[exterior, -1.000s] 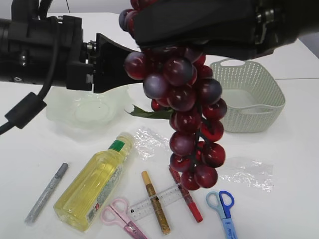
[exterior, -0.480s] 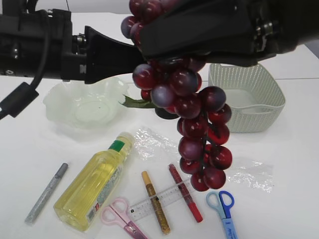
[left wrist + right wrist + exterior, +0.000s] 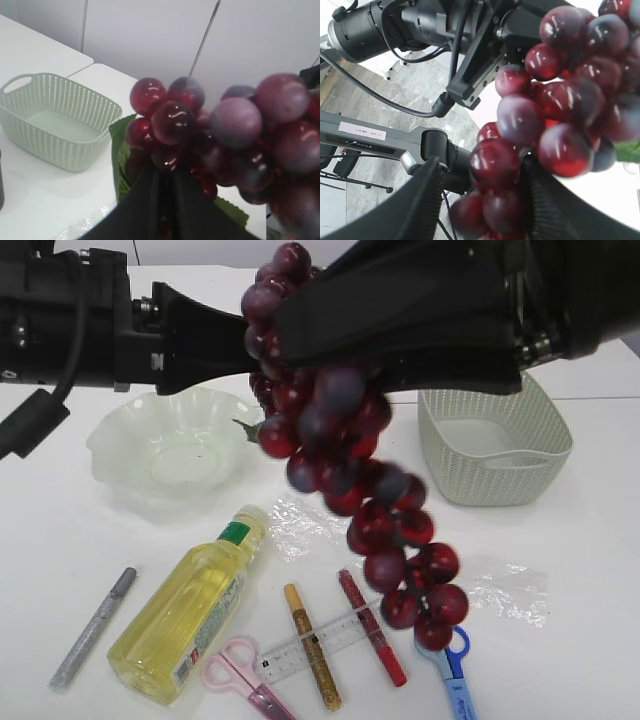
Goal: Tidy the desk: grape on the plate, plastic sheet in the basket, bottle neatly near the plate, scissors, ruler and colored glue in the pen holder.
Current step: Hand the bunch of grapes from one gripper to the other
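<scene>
The bunch of red and purple grapes point(image 3: 340, 460) hangs in the air over the table's middle, blurred as it swings. My left gripper point(image 3: 252, 335) is shut on the bunch's top; in the left wrist view point(image 3: 165, 172) its fingers pinch together under the grapes point(image 3: 200, 135). My right gripper point(image 3: 300, 335) is at the bunch's upper part. In the right wrist view point(image 3: 480, 170) its jaws stand wide apart around the grapes point(image 3: 545, 115), with a gap at the left finger. The glass plate point(image 3: 110, 445) lies below left. The pen holder is out of view.
A mint basket point(image 3: 495, 475) stands at the right. On the table lie an oil bottle point(image 3: 190, 610), a plastic sheet point(image 3: 300, 525) point(image 3: 505, 585), pink scissors point(image 3: 245, 675), blue scissors point(image 3: 455, 670), a ruler point(image 3: 345, 632), and silver point(image 3: 95, 628), gold point(image 3: 325, 680) and red point(image 3: 385, 655) glue pens.
The left gripper has moved left with the bunch's top. The bunch's top has shifted left and up, and its lower end swings out to the lower right.
</scene>
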`<state>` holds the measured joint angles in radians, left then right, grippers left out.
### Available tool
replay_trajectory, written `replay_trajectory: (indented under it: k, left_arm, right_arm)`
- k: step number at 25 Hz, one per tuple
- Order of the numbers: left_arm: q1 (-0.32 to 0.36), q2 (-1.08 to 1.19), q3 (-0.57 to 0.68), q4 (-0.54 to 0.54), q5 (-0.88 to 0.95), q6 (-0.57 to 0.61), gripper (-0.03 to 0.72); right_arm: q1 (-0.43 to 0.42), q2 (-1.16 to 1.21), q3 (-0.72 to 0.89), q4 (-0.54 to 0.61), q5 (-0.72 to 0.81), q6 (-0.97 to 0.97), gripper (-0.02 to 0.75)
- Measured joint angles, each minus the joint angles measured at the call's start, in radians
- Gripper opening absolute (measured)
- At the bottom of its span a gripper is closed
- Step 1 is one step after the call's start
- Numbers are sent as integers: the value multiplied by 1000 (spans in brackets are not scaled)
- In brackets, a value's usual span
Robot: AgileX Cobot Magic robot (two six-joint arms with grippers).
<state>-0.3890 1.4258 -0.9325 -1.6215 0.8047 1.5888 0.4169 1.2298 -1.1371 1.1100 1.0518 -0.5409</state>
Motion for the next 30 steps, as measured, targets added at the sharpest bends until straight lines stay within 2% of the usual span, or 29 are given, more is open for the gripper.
replay_trajectory:
  k: [4, 16, 22, 30]
  left_arm:
    - [1, 0, 0, -29, -11, 0, 7]
    - [3, 0, 0, -60, -16, 0, 5]
    - [36, 0, 0, -109, -14, 0, 4]
    - [186, 0, 0, -119, -15, 0, 4]
  right_arm:
    - [0, 0, -2, 0, 3, 1, 410]
    - [0, 0, -2, -21, 6, 6, 416]
    - [0, 0, -4, -239, 9, 133, 417]
    - [0, 0, -4, -530, 78, 291, 417]
